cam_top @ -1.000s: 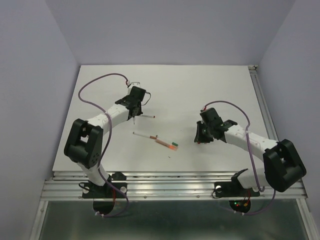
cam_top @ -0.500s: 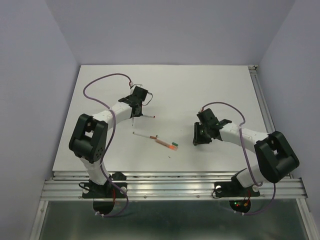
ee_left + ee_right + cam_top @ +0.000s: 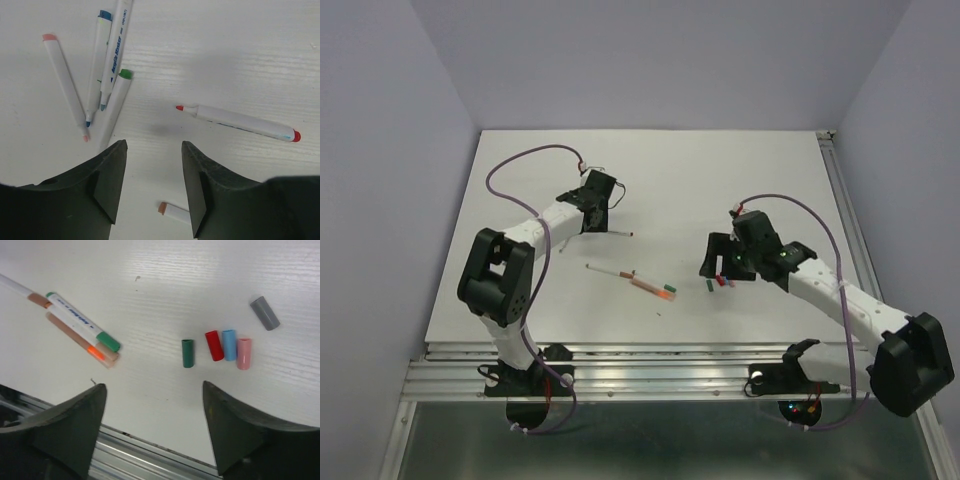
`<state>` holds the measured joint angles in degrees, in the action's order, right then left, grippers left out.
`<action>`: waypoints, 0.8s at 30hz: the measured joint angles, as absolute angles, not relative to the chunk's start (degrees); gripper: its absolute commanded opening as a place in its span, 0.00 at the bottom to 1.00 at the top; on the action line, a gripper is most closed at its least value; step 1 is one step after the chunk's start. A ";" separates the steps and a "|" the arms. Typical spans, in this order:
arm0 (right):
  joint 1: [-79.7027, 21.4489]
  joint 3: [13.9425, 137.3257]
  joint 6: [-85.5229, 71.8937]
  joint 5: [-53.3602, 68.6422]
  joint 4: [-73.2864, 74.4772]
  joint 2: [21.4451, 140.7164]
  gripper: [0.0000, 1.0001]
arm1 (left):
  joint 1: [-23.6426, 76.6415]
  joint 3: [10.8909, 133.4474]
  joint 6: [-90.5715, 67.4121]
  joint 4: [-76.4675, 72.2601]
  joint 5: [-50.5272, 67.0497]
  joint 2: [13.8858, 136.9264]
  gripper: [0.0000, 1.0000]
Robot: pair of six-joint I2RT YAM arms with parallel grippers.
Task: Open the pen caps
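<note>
The right gripper (image 3: 152, 407) hangs over a white table (image 3: 210, 270), black jaws apart, holding nothing. Stubby plastic pen caps (image 3: 229, 344) lie loose past its fingertips. A green cap (image 3: 187, 353), red cap (image 3: 214, 345), blue cap (image 3: 229, 344) and pink cap (image 3: 243, 353) form a row, with a grey cap (image 3: 264, 313) at 1 o'clock. A green-ended white pen (image 3: 80, 321) lies at 9 o'clock. The left gripper (image 3: 152, 165), jaws apart and empty, hovers by an uncapped red-tipped white pen (image 3: 235, 122), with four white pens (image 3: 116, 50) fanned at 10 o'clock.

I see a matt white table (image 3: 210, 275) with faint wood grain. The pen caps (image 3: 214, 345) look like smooth, slightly glossy plastic. The rail (image 3: 670, 368) is dull metal.
</note>
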<state>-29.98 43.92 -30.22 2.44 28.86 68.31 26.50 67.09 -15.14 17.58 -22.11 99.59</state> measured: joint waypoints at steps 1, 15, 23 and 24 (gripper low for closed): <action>-29.98 44.12 -30.26 2.79 29.12 66.98 1.00 | 26.50 67.18 -15.33 17.76 -21.82 99.48 0.66; -29.98 44.62 -31.11 -0.19 34.11 54.52 1.00 | 26.96 64.53 -43.22 28.93 -14.79 83.61 0.83; -29.98 44.58 -31.31 -3.31 35.86 54.06 1.00 | 30.79 58.11 -60.77 34.76 -11.05 89.49 0.83; -29.98 44.56 -31.31 -3.46 36.05 53.60 1.00 | 30.87 58.11 -62.35 34.85 -11.00 90.35 0.83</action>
